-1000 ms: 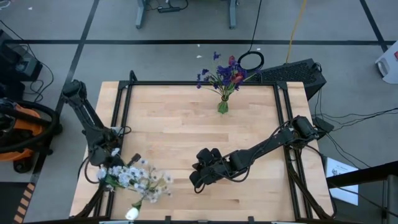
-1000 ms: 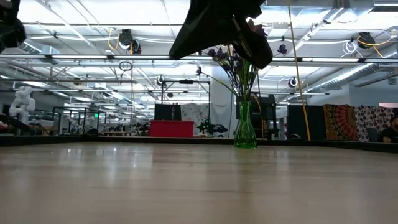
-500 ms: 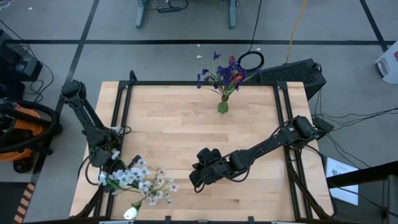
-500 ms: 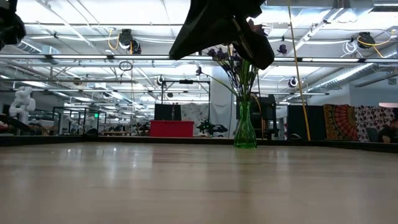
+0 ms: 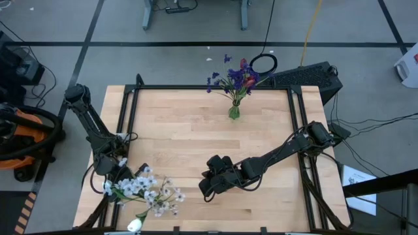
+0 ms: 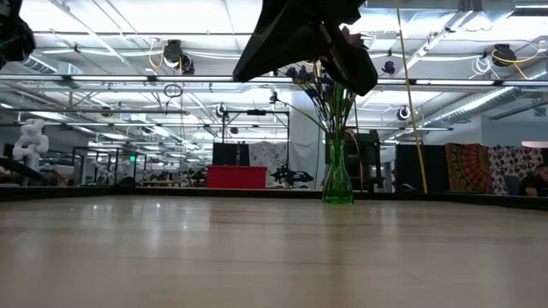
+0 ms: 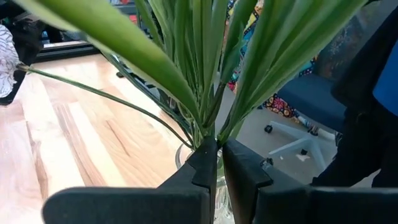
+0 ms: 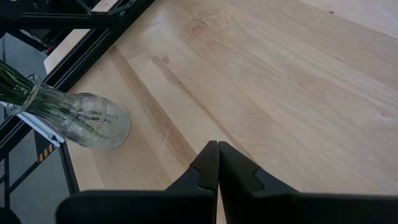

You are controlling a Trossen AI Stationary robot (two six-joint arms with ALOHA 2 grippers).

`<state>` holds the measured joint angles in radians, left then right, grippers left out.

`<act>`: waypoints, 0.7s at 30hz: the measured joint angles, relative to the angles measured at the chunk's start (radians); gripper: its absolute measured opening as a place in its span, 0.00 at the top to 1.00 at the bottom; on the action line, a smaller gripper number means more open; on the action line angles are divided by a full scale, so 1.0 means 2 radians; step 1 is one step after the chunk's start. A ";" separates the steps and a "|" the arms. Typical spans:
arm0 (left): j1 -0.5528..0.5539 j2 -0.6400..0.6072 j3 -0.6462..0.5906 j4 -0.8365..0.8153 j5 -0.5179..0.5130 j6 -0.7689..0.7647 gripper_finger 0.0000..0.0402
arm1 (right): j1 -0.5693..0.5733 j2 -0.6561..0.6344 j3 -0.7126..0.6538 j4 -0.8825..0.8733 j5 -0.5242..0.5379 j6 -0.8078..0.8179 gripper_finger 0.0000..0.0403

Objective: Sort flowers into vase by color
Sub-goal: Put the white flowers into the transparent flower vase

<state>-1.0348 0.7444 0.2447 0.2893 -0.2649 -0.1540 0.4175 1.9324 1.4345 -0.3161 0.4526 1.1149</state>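
White flowers (image 5: pixel 149 191) on green stems stand in a clear glass vase (image 5: pixel 135 224) at the table's near left corner, blossoms leaning toward the table's middle. My left gripper (image 5: pixel 117 185) is shut on their stems. The right wrist view shows the clear vase (image 8: pixel 87 121) with green stems (image 8: pixel 15 84) in its neck. A green vase (image 5: pixel 234 111) at the far edge holds purple-blue and red flowers (image 5: pixel 235 77). My right gripper (image 5: pixel 206 190) hangs shut and empty above the table's middle. My left gripper pinches the bunch of green stems (image 7: pixel 212 132) between its two fingers, where the long leaves fan out, just above the clear vase's rim (image 7: pixel 184 160). The fingers come in about level. The leaves rise beyond the fingers, and the stems' lower ends sit in the vase.
Black frame rails (image 5: pixel 128 111) run along the table's left and right sides. Bare wood (image 5: pixel 196 140) lies between the two vases. In the low view my right arm (image 6: pixel 300 38) hangs dark in front of the green vase (image 6: pixel 336 175).
The white blossoms have shifted a little toward the table's near edge and spread out sideways, while the clear vase has stayed at the corner. Both grippers have kept their places.
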 joint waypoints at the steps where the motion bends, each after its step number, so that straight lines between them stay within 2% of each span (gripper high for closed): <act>1: 0.000 0.000 0.000 0.000 0.000 -0.005 0.92 | 0.000 0.000 0.000 0.000 0.000 0.000 1.00; 8: 0.000 0.000 0.000 0.000 0.000 -0.025 0.91 | 0.000 0.000 0.000 0.000 0.000 0.000 1.00; 17: 0.000 0.000 0.000 0.000 0.001 -0.038 0.69 | 0.000 0.000 0.000 0.000 0.000 0.000 1.00; 21: 0.000 -0.003 0.000 -0.005 0.001 -0.036 0.65 | 0.000 0.000 0.000 0.000 0.000 0.000 1.00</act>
<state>-1.0348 0.7379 0.2456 0.2803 -0.2630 -0.2260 0.4175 1.9320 1.4345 -0.3164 0.4522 1.1149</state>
